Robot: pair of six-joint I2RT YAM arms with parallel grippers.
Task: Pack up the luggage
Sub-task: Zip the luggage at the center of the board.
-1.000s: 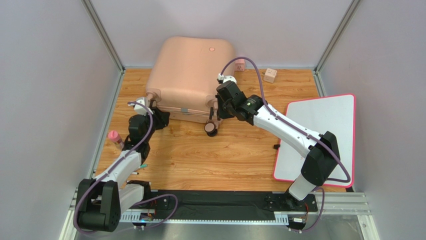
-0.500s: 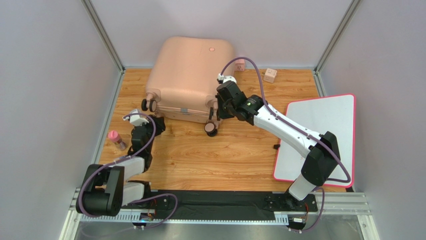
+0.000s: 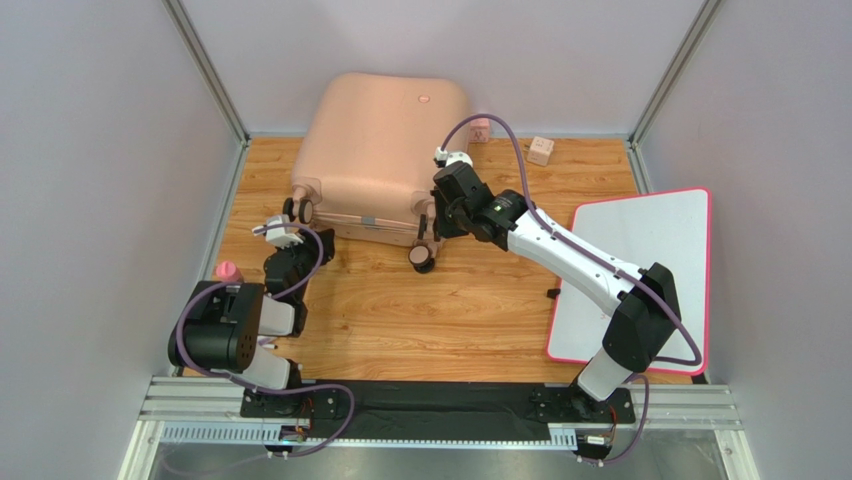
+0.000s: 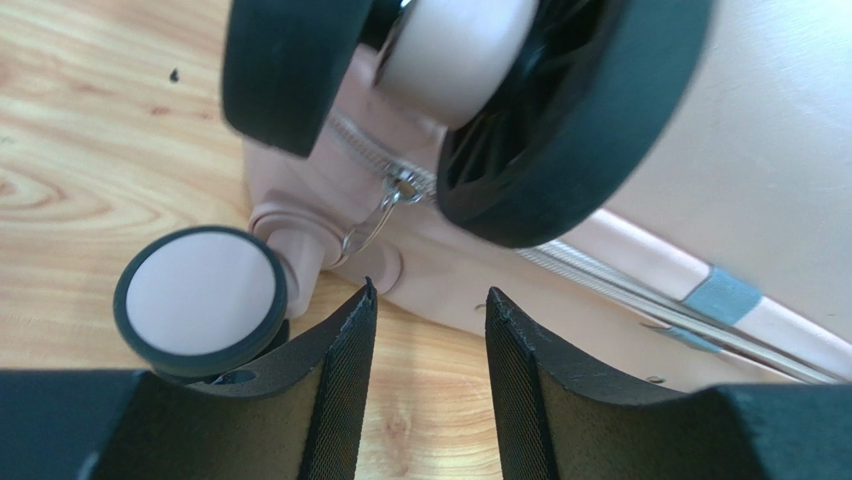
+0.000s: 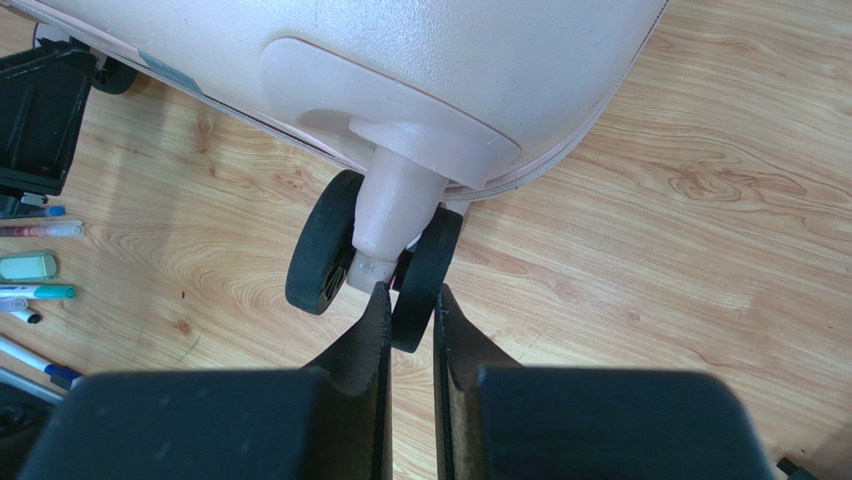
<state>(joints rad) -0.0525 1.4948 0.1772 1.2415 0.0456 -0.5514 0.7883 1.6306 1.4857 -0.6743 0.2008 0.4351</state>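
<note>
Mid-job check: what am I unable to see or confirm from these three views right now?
- Inside of the luggage: shell closed, every view shows only its outside.
- Right gripper: right wrist view, its fingers cover the contact with the caster wheel; a grip is unconfirmed.
- Pink-capped bottle: top view, mostly behind the left arm.
- Zipper: left wrist view, cut by the right edge.

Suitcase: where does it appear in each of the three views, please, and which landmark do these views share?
Top view: the suitcase lies at upper centre.
Left wrist view: the suitcase fills the top and right, very close to the camera.
Right wrist view: the suitcase spans the top edge.
Shared landmark: the wooden table, seen under the suitcase in all three.
</note>
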